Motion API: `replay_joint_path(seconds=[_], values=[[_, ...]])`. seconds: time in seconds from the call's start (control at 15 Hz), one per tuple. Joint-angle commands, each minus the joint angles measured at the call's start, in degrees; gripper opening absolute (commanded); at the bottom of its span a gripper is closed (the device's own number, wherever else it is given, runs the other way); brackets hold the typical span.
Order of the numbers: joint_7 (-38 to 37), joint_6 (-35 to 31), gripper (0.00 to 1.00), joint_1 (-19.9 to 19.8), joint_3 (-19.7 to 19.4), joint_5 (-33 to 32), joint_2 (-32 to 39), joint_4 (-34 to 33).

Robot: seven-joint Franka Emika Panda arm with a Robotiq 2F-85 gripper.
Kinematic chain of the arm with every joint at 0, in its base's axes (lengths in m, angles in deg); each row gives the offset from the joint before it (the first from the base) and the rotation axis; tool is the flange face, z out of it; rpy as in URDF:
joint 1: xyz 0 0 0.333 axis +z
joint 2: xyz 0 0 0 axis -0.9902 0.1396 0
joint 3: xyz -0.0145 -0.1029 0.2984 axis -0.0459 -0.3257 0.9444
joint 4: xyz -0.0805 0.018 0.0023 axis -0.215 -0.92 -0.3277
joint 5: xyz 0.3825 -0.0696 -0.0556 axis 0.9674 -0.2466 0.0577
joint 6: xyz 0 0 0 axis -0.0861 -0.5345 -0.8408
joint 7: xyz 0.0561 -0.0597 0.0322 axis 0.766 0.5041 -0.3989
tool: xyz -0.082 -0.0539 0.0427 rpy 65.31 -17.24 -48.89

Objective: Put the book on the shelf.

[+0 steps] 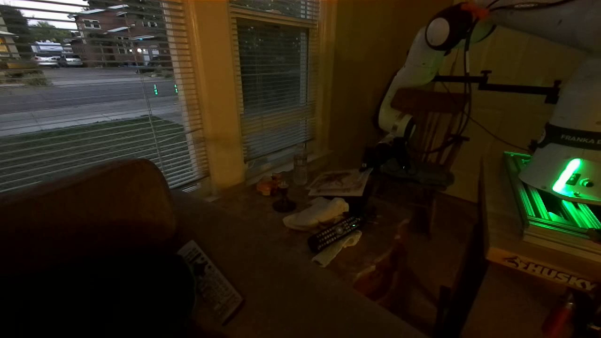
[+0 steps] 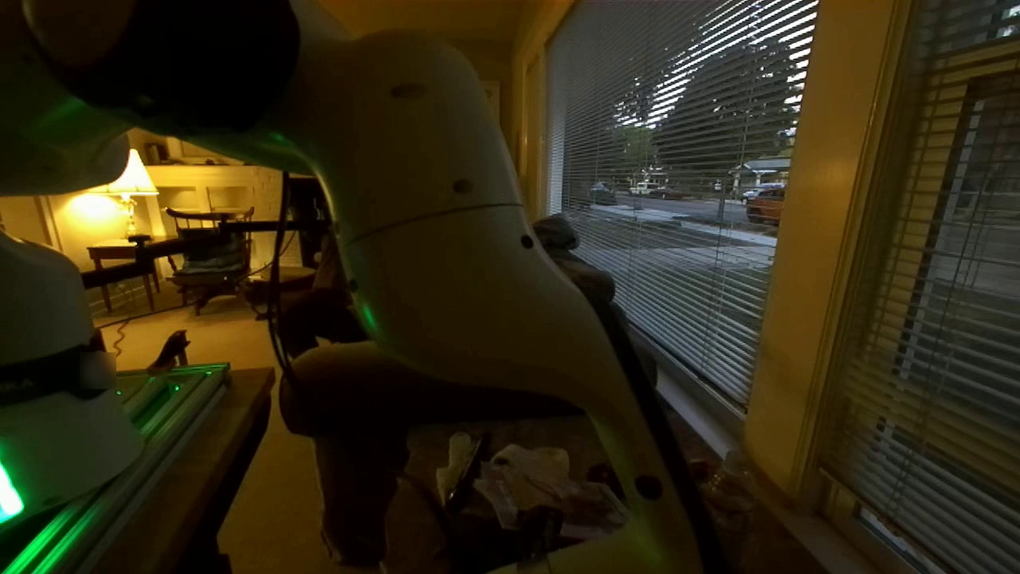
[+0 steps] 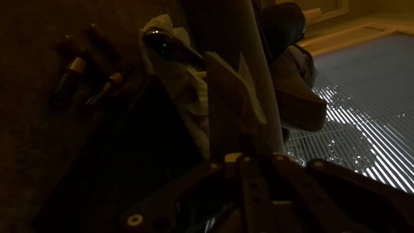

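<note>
Angular dark gripper [image 3: 255, 141], its fingers pinched on a thin, flat, whitish book [image 1: 340, 183]

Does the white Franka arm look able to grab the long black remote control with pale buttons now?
Probably not yet: its black gripper looks shut on the thin, whitish, red-pictured book, which likely needs setting down first, though the remote itself lies uncovered.

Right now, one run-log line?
gripper: closed on book edge | book: held, not yet shelved | nearby: black remote, clear bottle
</note>
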Motion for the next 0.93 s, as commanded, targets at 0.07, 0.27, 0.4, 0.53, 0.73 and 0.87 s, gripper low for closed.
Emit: replay_joint_path(seconds=[0.07,0.27,0.4,0.53,0.73,0.87], values=[[-5.0,-3.9,0.01,0.6,-0.4,-0.1,0.7,-1.3],[-8.1,-6.7,0.01,1.3,-1.2,-1.5,0.2,-0.7],[-9.3,-7.7,0.01,1.8,-1.6,-3.3,0.0,-0.5],[-10.0,-8.4,0.01,2.1,-1.6,-4.8,0.1,-0.6],[-10.7,-9.9,0.01,2.6,-1.5,-6.6,0.3,-0.5],[-11.0,-11.2,0.01,2.9,-1.4,-7.5,0.5,-0.5]])
